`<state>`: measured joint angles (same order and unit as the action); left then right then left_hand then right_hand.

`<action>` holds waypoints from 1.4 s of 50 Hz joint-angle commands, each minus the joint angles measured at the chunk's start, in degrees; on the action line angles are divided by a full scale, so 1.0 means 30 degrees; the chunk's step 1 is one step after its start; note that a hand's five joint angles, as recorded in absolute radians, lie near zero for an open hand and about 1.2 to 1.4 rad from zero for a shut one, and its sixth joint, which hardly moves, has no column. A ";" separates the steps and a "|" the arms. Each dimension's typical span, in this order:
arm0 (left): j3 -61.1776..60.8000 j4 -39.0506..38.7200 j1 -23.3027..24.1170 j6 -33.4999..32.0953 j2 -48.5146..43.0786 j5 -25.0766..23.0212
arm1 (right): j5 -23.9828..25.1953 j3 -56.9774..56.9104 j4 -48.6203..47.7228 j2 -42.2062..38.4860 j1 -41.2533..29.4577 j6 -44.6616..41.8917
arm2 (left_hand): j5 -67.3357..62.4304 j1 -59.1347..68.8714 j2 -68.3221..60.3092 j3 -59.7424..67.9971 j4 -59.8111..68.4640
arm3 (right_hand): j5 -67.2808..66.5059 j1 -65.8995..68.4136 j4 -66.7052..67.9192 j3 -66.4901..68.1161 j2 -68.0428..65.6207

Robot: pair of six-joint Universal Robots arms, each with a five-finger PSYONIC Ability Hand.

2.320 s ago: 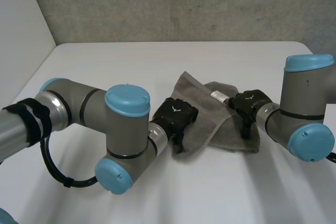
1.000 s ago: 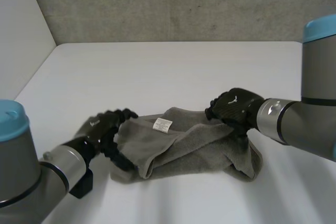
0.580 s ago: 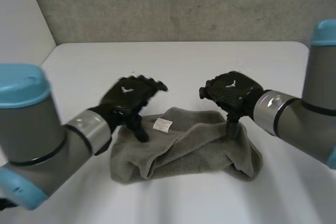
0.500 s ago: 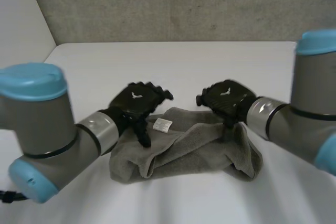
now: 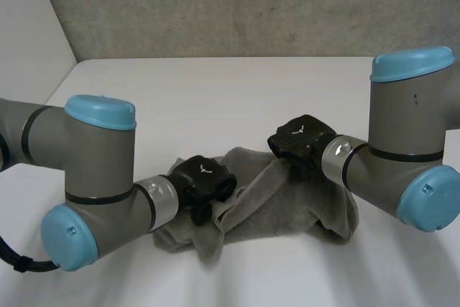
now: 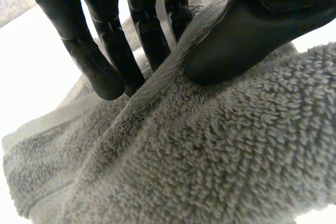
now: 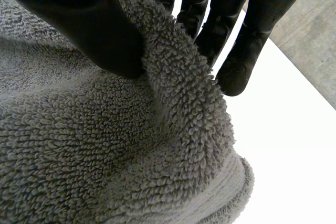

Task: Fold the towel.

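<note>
Now the grey towel lies bunched on the white bench, near the robot's side of it, with both hands on it. The left hand is at the towel's left end. Its wrist camera shows a raised ridge of cloth running between the thumb on one side and the fingers on the other, so this hand is pinching the towel. The right hand sits at the towel's far edge, towards its right end (the cloth rises a little to meet it). Its wrist camera shows a thick fold of terry squeezed between the thumb and the fingers, so this hand grips the towel too. Between the two hands the towel sags in loose creases, and its near edge rests on the bench. Both grey arms reach in low from the sides.
</note>
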<state>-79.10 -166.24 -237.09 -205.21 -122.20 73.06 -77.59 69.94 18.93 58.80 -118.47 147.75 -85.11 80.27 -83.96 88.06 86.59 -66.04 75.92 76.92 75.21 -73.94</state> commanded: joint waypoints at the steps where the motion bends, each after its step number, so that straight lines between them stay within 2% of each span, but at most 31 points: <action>1: 0.1053 -0.0047 0.0250 0.0200 -0.0018 0.0140 | -0.0005 0.0066 0.0017 -0.0001 0.0086 -0.0002 | 0.5038 -0.0090 0.1320 -0.2688 -0.2198 | -0.1319 0.1361 0.1027 0.1596 -0.2021; 9: 0.2665 -0.0545 -0.0101 0.1431 0.0333 0.1224 | 0.0083 -0.0429 -0.1645 0.0466 0.0087 0.0611 | 0.5038 -0.0090 0.1320 -0.2688 -0.2198 | -0.1319 0.1361 0.1027 0.1596 -0.2021; 11: 0.4006 -0.1652 -0.0509 0.3383 0.0624 0.3380 | 0.0083 -0.0871 -0.2708 0.0643 0.0057 0.1053 | 0.5038 -0.0090 0.1320 -0.2688 -0.2198 | -0.1319 0.1361 0.1027 0.1596 -0.2021; 12: 0.4012 -0.1658 -0.0511 0.3393 0.0626 0.3392 | 0.0112 -0.1248 -0.4100 0.0846 0.0057 0.1662 | 0.5038 -0.0090 0.1320 -0.2688 -0.2198 | -0.1319 0.1361 0.1027 0.1596 -0.2021; 13: 0.4738 -0.2383 -0.0830 0.4554 0.0829 0.4697 | 0.0112 -0.1252 -0.4114 0.0849 0.0057 0.1668 | 0.5038 -0.0090 0.1320 -0.2688 -0.2198 | -0.1319 0.1361 0.1027 0.1596 -0.2021; 14: 0.5354 -0.3115 -0.1182 0.5609 0.1092 0.5813 | 0.0112 -0.1513 -0.5999 0.1168 0.0173 0.2480 | 0.5038 -0.0090 0.1320 -0.2688 -0.2198 | -0.1319 0.1361 0.1027 0.1596 -0.2021; 15: 0.5360 -0.3123 -0.1185 0.5620 0.1095 0.5824 | 0.0054 -0.1429 -0.8368 0.1722 0.0262 0.3648 | 0.5038 -0.0090 0.1320 -0.2688 -0.2198 | -0.1319 0.1361 0.1027 0.1596 -0.2021; 16: 0.5737 -0.3935 -0.1359 0.6664 0.1472 0.6781 | 0.0053 -0.1428 -0.8392 0.1727 0.0262 0.3660 | 0.5038 -0.0090 0.1320 -0.2688 -0.2198 | -0.1319 0.1361 0.1027 0.1596 -0.2021; 17: 0.5741 -0.3943 -0.1361 0.6675 0.1476 0.6791 | -0.0092 -0.1167 -1.0828 0.2453 0.0436 0.4994 | 0.5038 -0.0090 0.1320 -0.2688 -0.2198 | -0.1319 0.1361 0.1027 0.1596 -0.2021; 18: 0.5886 -0.4842 -0.1506 0.7719 0.1853 0.7603 | -0.0354 -0.0758 -1.2854 0.3214 0.0699 0.6313 | 0.5038 -0.0090 0.1320 -0.2688 -0.2198 | -0.1319 0.1361 0.1027 0.1596 -0.2021; 21: 0.5248 -0.6688 -0.1624 0.9712 0.2614 0.8661 | -0.0679 0.0500 -1.4890 0.4301 0.1199 0.8018 | 0.5038 -0.0090 0.1320 -0.2688 -0.2198 | -0.1319 0.1361 0.1027 0.1596 -0.2021; 24: 0.3349 -0.8155 -0.1829 1.1238 0.3725 0.9074 | -0.0534 0.1177 -1.4489 0.4860 0.1317 0.8085 | 0.5038 -0.0090 0.1320 -0.2688 -0.2198 | -0.1319 0.1361 0.1027 0.1596 -0.2021; 30: -0.1424 -1.0297 -0.1859 1.2417 0.5196 0.8930 | 0.0991 0.2205 -1.2259 0.4628 0.1405 0.7117 | 0.5038 -0.0090 0.1320 -0.2688 -0.2198 | -0.1319 0.1361 0.1027 0.1596 -0.2021; 32: -0.2597 -1.0504 -0.1859 1.2417 0.5225 0.8929 | 0.2623 0.2934 -1.0480 0.3754 0.1405 0.4729 | 0.5038 -0.0090 0.1320 -0.2688 -0.2198 | -0.1319 0.1361 0.1027 0.1596 -0.2021; 35: -0.4708 -1.0623 -0.1859 1.2446 0.5197 0.8871 | 0.3159 0.3348 -0.9739 0.3192 0.1405 0.3074 | 0.5038 -0.0090 0.1320 -0.2688 -0.2198 | -0.1319 0.1361 0.1027 0.1596 -0.2021; 36: -0.5617 -1.0623 -0.1859 1.2446 0.5167 0.8755 | 0.3565 0.3812 -0.8956 0.2757 0.1434 0.1392 | 0.5038 -0.0090 0.1320 -0.2688 -0.2198 | -0.1319 0.1361 0.1027 0.1596 -0.2021; 40: -0.7230 -1.0419 -0.1830 1.2446 0.5109 0.8258 | 0.3540 0.5161 -0.6291 0.2226 0.1726 -0.3153 | 0.5038 -0.0090 0.1320 -0.2688 -0.2198 | -0.1319 0.1361 0.1027 0.1596 -0.2021; 45: -0.9113 -1.0271 -0.1830 1.2300 0.5284 0.7201 | 0.3481 0.5691 -0.4178 0.2167 0.2282 -0.4631 | 0.5928 -0.0980 0.2210 -0.3577 -0.3087 | -0.1005 0.1047 0.0713 0.1282 -0.1708; 47: -0.9871 -1.0126 -0.1801 1.2183 0.5692 0.6675 | 0.3481 0.5720 -0.3912 0.2167 0.2400 -0.4486 | 0.9497 -0.4549 0.5779 -0.7146 -0.6656 | 0.0718 -0.0677 -0.1011 -0.0442 0.0016; 48: -0.9874 -1.0125 -0.1800 1.2182 0.5694 0.6673 | 0.3452 0.5866 -0.3909 0.2312 0.2430 -0.4281 | 0.9516 -0.4569 0.5798 -0.7166 -0.6676 | 0.3400 -0.3358 -0.3693 -0.3123 0.2698; 49: -1.0077 -1.0009 -0.1771 1.2153 0.6246 0.6557 | 0.3452 0.5867 -0.3909 0.2313 0.2430 -0.4279 | 1.1570 -0.6622 0.7852 -0.9220 -0.8730 | 0.3427 -0.3385 -0.3720 -0.3150 0.2725; 50: -1.0079 -1.0008 -0.1771 1.2153 0.6251 0.6556 | 0.3481 0.6128 -0.3938 0.2574 0.2459 -0.3989 | 1.1591 -0.6643 0.7873 -0.9240 -0.8751 | 0.5426 -0.5384 -0.5718 -0.5149 0.4723; 52: -1.0284 -0.9891 -0.1743 1.2124 0.7389 0.6469 | 0.3481 0.6248 -0.3938 0.2782 0.2489 -0.3693 | 1.6668 -1.1720 1.2950 -1.4317 -1.3827 | 0.5950 -0.5909 -0.6243 -0.5674 0.5248; 54: -1.0255 -0.9890 -0.1684 1.2008 0.7858 0.6468 | 0.3568 0.6627 -0.4142 0.3424 0.2518 -0.3023 | 1.8414 -1.3466 1.4696 -1.6064 -1.5574 | 0.6564 -0.6522 -0.6856 -0.6287 0.5861; 57: -1.0109 -0.9949 -0.1712 1.1245 0.8566 0.6293 | 0.3511 0.7124 -0.5075 0.3573 0.2548 -0.2320 | 1.9777 -1.4830 1.6059 -1.7427 -1.6937 | 0.6623 -0.6581 -0.6915 -0.6346 0.5920; 59: -0.9963 -1.0007 -0.1770 0.9614 0.8916 0.5361 | 0.3481 0.7504 -0.5690 0.3602 0.2577 -0.1997 | 2.1172 -1.6225 1.7454 -1.8822 -1.8332 | 0.6623 -0.6581 -0.6916 -0.6346 0.5921; 62: -0.9962 -1.0037 -0.1771 0.8520 0.8976 0.4652 | 0.3481 0.8295 -0.6863 0.3632 0.2577 -0.1702 | 2.1515 -1.6568 1.7798 -1.9165 -1.8675 | 0.6623 -0.6581 -0.6916 -0.6346 0.5921; 64: -1.0166 -1.0095 -0.1829 0.5431 0.8947 0.2582 | 0.3452 0.8650 -0.7395 0.3632 0.2577 -0.1672 | 2.2131 -1.7183 1.8413 -1.9780 -1.9291 | 0.6623 -0.6581 -0.6916 -0.6346 0.5921; 65: -1.0167 -1.0095 -0.1830 0.5415 0.8946 0.2572 | 0.3394 0.8941 -0.7773 0.3603 0.2577 -0.1643 | 2.2132 -1.7184 1.8414 -1.9782 -1.9292 | 0.6623 -0.6581 -0.6916 -0.6346 0.5921; 67: -1.0342 -1.0037 -0.1830 0.2120 0.8713 0.0589 | 0.3335 0.9146 -0.8095 0.3573 0.2606 -0.1556 | 2.2188 -1.7241 1.8470 -1.9838 -1.9348 | 0.6623 -0.6581 -0.6916 -0.6346 0.5921; 70: -1.0548 -0.9949 -0.1859 0.0552 0.8595 -0.0065 | 0.3218 0.9527 -0.8740 0.3515 0.2752 -0.1496 | 2.2132 -1.7184 1.8414 -1.9782 -1.9292 | 0.6623 -0.6581 -0.6916 -0.6346 0.5921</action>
<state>-109.59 -196.38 -242.51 -188.89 -95.33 81.08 -67.35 96.06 -3.44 69.75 -110.70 142.96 -33.07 34.55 -34.21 33.96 34.78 -46.59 56.64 57.57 57.28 -57.79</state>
